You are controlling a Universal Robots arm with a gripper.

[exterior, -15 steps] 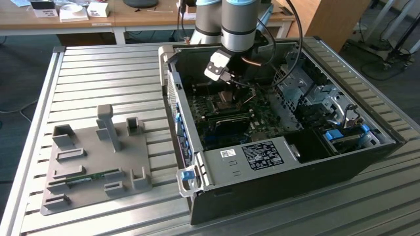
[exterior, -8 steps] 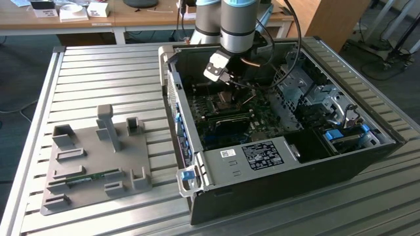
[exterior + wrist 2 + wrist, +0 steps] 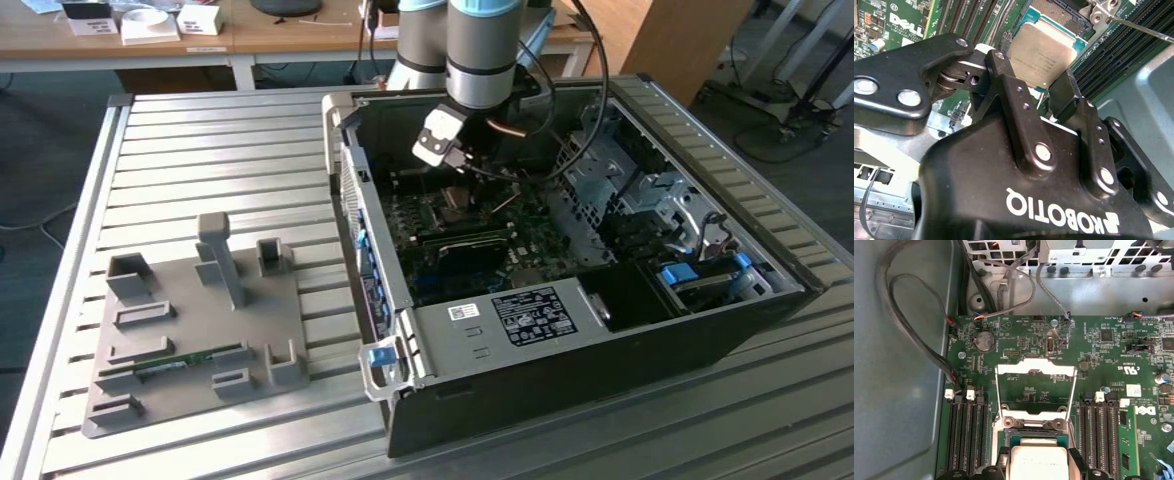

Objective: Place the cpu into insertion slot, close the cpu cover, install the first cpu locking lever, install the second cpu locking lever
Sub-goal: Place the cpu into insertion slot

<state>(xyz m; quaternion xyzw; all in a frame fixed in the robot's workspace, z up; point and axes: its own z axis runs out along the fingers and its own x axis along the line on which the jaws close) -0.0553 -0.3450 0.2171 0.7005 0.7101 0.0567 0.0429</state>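
Note:
My gripper (image 3: 1034, 82) is down inside the open computer case (image 3: 694, 330), shut on the cpu (image 3: 1044, 50), a silvery square chip pinched by its edges between the black fingers (image 3: 1000, 67). In the first wrist view the cpu (image 3: 1036, 462) hangs just in front of the insertion slot (image 3: 1034, 426), a dark socket with a metal rim, partly hidden by the chip. The cpu cover (image 3: 1035, 369) is swung open and lies back over the green motherboard (image 3: 1104, 350). In the exterior view the gripper (image 3: 447, 150) is over the board's far part.
Black memory slots (image 3: 966, 440) flank the socket on both sides. Cables (image 3: 914, 325) loop along the case wall. A thin metal rod (image 3: 1141, 27) crosses near the socket. A grey fixture plate (image 3: 187, 330) lies on the slatted table at the exterior view's left.

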